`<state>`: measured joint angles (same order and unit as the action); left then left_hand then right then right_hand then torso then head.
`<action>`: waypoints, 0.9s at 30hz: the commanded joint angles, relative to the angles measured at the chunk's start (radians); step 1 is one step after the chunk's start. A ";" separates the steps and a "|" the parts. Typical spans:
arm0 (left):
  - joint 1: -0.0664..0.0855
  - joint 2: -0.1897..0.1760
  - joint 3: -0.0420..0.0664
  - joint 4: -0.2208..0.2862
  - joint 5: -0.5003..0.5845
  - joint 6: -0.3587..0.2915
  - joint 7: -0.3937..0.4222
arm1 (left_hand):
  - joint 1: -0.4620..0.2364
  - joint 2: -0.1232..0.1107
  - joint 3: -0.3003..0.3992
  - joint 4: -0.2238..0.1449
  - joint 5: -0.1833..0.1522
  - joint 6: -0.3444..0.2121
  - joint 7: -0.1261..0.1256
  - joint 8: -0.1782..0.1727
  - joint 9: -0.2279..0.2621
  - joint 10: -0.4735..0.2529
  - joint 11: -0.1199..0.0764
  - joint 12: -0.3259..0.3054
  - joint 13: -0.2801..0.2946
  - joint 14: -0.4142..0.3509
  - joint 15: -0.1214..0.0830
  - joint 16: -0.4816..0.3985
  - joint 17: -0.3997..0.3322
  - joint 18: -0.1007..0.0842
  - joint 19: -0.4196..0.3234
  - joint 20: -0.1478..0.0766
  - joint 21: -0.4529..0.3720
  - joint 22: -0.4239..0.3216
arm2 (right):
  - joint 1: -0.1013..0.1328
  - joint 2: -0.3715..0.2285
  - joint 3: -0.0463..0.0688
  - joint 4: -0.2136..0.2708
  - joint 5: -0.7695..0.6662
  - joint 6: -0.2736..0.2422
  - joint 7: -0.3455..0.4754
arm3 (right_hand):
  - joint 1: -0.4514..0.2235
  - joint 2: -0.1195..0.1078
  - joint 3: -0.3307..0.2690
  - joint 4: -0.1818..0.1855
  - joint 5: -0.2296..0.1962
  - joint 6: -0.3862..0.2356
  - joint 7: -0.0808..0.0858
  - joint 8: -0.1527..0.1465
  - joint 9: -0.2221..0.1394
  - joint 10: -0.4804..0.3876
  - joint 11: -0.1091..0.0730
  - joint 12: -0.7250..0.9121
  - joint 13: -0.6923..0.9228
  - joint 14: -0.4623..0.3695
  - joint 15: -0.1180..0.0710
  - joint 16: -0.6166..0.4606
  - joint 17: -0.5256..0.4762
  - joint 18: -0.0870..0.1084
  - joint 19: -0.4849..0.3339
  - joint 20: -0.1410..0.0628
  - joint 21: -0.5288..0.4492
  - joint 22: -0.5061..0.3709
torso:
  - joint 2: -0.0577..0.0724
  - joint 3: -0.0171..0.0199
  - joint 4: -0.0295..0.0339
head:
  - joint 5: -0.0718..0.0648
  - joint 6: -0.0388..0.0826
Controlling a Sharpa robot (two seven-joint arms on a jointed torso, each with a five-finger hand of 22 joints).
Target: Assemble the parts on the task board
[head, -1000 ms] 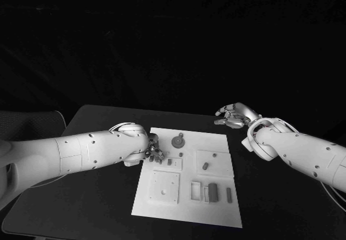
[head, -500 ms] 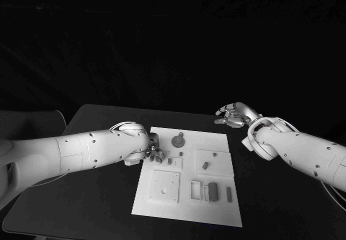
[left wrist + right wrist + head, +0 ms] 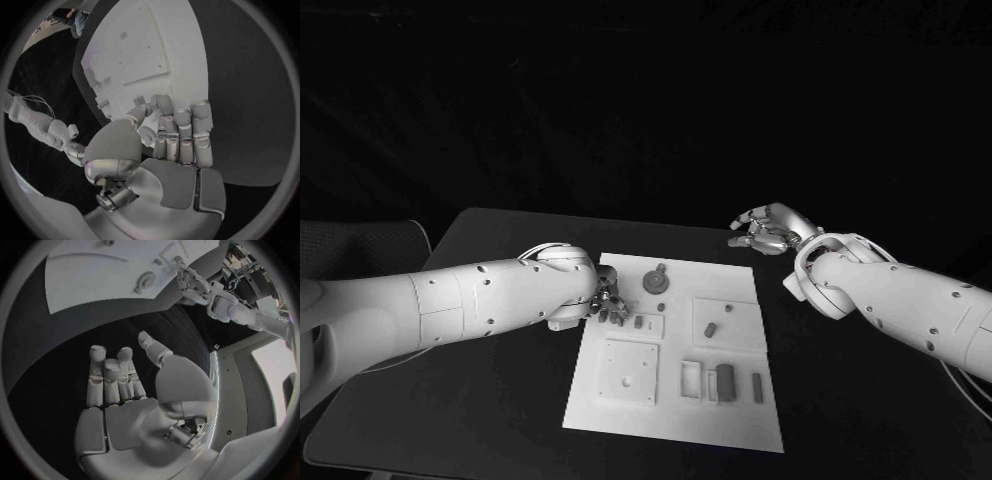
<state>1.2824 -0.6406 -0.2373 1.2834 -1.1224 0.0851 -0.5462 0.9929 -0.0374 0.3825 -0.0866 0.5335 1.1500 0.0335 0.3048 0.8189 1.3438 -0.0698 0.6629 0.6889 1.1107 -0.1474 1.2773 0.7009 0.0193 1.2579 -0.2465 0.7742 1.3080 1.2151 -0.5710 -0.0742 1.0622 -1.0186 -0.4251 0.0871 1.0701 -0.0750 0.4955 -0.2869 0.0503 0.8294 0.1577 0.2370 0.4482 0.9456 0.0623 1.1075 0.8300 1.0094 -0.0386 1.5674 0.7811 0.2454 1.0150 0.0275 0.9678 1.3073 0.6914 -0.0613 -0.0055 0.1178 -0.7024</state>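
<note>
Over the left edge of the task board (image 3: 672, 400), toward its far half, the left hand (image 3: 609, 305) hangs with its fingers pointing down at the plate. From the head view the arm hides most of it; the left wrist view shows the fingers (image 3: 181, 132) held side by side and nearly straight, the thumb's tip close to the index fingertip, and a small pale piece just beside the fingertips. I cannot tell whether that piece is pinched or simply sits on the board behind them.

Compared with a second ago, almost nothing has shifted: the left hand has stayed over the same spot on the board's left edge, with at most a slight settling of the fingers. That suggests a slow, careful step, either closing on a part or seating one, not a carry.

Just beside the fingers lies a small part (image 3: 639, 322) in its recess. Farther toward the far edge sits the round part (image 3: 655, 283), and near the middle a short part (image 3: 711, 330). Toward the near right corner lie the cylinder and the thin rod.

Off the board's far right corner, the right hand (image 3: 764, 232) has not moved; its fingers are loosely curled and it holds nothing.
</note>
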 commanded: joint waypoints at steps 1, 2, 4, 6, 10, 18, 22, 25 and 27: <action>-0.001 0.003 0.000 0.001 -0.002 0.015 0.012 | -0.005 -0.006 0.192 -0.189 0.005 0.009 -0.001 0.006 0.001 0.000 -0.005 0.006 0.002 0.015 -0.021 0.005 0.001 0.050 0.006 -0.010 0.006 0.020 | 0.000 0.000 0.000 0.001 -0.006 0.011 0.005 | -0.010 0.002 0.000 0.002 0.001 -0.013 0.021 0.004 -0.002 -0.001 0.004 0.006 -0.002 0.004 -0.001 0.001 -0.001 0.016 0.001 -0.008 -0.004 0.005 | 0.000 0.0002 -0.0003 | 0.002 -0.001; -0.001 0.003 0.000 0.001 -0.001 0.015 0.013 | -0.006 -0.007 0.192 -0.188 0.005 0.009 -0.001 0.006 0.001 0.000 -0.005 0.006 0.002 0.015 -0.021 0.005 0.001 0.050 0.006 -0.010 0.007 0.020 | 0.000 0.000 0.000 0.001 -0.006 0.012 0.005 | -0.010 0.002 0.000 0.002 0.001 -0.013 0.021 0.004 -0.002 -0.001 0.004 0.006 -0.002 0.004 -0.001 0.001 -0.001 0.016 0.001 -0.008 -0.004 0.005 | 0.000 0.0001 -0.0005 | 0.002 -0.001; -0.001 0.004 0.000 0.000 0.000 0.010 0.015 | -0.010 -0.008 0.191 -0.186 0.006 0.009 -0.001 0.006 0.002 0.000 -0.005 0.007 0.002 0.014 -0.021 0.006 0.002 0.050 0.006 -0.011 0.007 0.019 | 0.000 -0.001 0.000 0.001 -0.006 0.017 0.005 | -0.011 0.002 0.000 0.003 0.001 -0.013 0.021 0.004 -0.002 -0.001 0.004 0.006 -0.002 0.004 -0.001 0.001 -0.001 0.016 0.001 -0.008 -0.004 0.005 | 0.000 0.0002 -0.0006 | 0.002 0.000; -0.001 0.004 0.000 0.000 0.000 0.005 0.016 | -0.015 -0.009 0.189 -0.182 0.007 0.010 -0.002 0.006 0.002 0.000 -0.005 0.008 0.003 0.014 -0.021 0.007 0.002 0.049 0.006 -0.011 0.008 0.019 | 0.000 -0.001 0.000 0.002 -0.006 0.016 0.004 | -0.011 0.002 0.000 0.003 0.001 -0.013 0.021 0.004 -0.002 -0.001 0.004 0.006 -0.002 0.004 -0.001 0.001 -0.001 0.016 0.001 -0.008 -0.004 0.005 | 0.000 0.0002 -0.0006 | 0.002 0.001; -0.001 0.004 0.000 -0.001 0.002 0.002 0.017 | -0.020 -0.011 0.188 -0.178 0.009 0.010 -0.002 0.006 0.003 0.001 -0.006 0.010 0.004 0.015 -0.022 0.009 0.003 0.050 0.007 -0.011 0.009 0.019 | 0.000 -0.001 0.000 0.002 -0.006 0.014 0.000 | -0.012 0.002 0.000 0.003 0.001 -0.013 0.021 0.004 -0.002 -0.001 0.004 0.006 -0.002 0.004 -0.001 0.001 -0.001 0.016 0.001 -0.008 -0.004 0.005 | 0.000 0.0005 -0.0008 | 0.002 0.000; -0.001 0.004 0.000 -0.004 0.004 0.006 0.016 | -0.027 -0.023 0.185 -0.173 0.006 0.008 -0.002 0.006 0.004 -0.001 -0.006 0.013 0.004 0.014 -0.022 0.010 0.003 0.050 0.007 -0.013 0.010 0.019 | 0.000 0.000 0.000 0.002 -0.006 0.016 -0.003 | -0.013 0.005 0.001 0.003 0.001 -0.013 0.021 0.004 -0.002 -0.001 0.004 0.006 -0.002 0.004 -0.001 0.001 -0.002 0.016 0.001 -0.008 -0.005 0.005 | 0.000 0.0003 -0.0006 | 0.002 -0.002; -0.001 0.004 0.000 -0.005 0.004 0.004 0.015 | -0.032 -0.030 0.182 -0.167 -0.003 0.008 -0.002 0.006 0.005 -0.002 -0.006 0.014 0.004 0.013 -0.023 0.011 0.003 0.050 0.006 -0.013 0.011 0.019 | 0.000 0.000 0.000 0.002 -0.006 0.015 -0.003 | -0.013 0.005 0.001 0.003 0.001 -0.013 0.021 0.005 -0.002 -0.001 0.004 0.006 -0.002 0.004 -0.001 0.001 -0.002 0.016 0.001 -0.008 -0.005 0.005 | 0.000 0.0002 -0.0006 | 0.002 -0.001; -0.001 0.004 0.000 -0.005 0.003 0.004 0.013 | -0.031 -0.029 0.183 -0.167 -0.004 0.008 -0.003 0.006 0.005 -0.002 -0.006 0.015 0.004 0.013 -0.023 0.012 0.003 0.051 0.006 -0.014 0.011 0.019 | 0.000 -0.001 0.000 0.002 -0.006 0.015 -0.003 | -0.013 0.005 0.001 0.003 0.001 -0.013 0.021 0.005 -0.002 -0.001 0.004 0.006 -0.002 0.004 -0.001 0.001 -0.002 0.016 0.001 -0.008 -0.005 0.005 | 0.000 -0.0001 -0.0005 | 0.002 -0.001; -0.001 0.004 0.000 -0.006 0.001 0.006 0.012 | -0.022 -0.025 0.188 -0.172 0.002 0.009 -0.004 0.007 0.006 -0.002 -0.007 0.016 0.004 0.013 -0.024 0.013 0.004 0.052 0.006 -0.015 0.012 0.019 | 0.000 -0.001 0.000 0.002 -0.006 0.016 -0.003 | -0.013 0.005 0.001 0.003 0.001 -0.013 0.021 0.005 -0.002 -0.001 0.004 0.006 -0.002 0.004 -0.001 0.001 -0.002 0.016 0.001 -0.008 -0.005 0.005 | 0.000 -0.0001 -0.0005 | 0.002 -0.001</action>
<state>1.2818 -0.6385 -0.2377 1.2768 -1.1214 0.0846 -0.5411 0.9564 -0.0643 0.4213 -0.1131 0.5331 1.1520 0.0284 0.3051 0.8240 1.3418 -0.0717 0.6730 0.6921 1.1137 -0.1516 1.2878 0.7031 0.0193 1.2585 -0.2463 0.7820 1.3076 1.2151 -0.5715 -0.0743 1.0627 -1.0186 -0.4215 0.0831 1.0659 -0.0708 0.4955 -0.2869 0.0503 0.8307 0.1590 0.2370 0.4475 0.9456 0.0623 1.1075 0.8293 1.0091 -0.0382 1.5674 0.7810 0.2455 1.0147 0.0278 0.9678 1.3081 0.6913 -0.0610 -0.0060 0.1195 -0.7038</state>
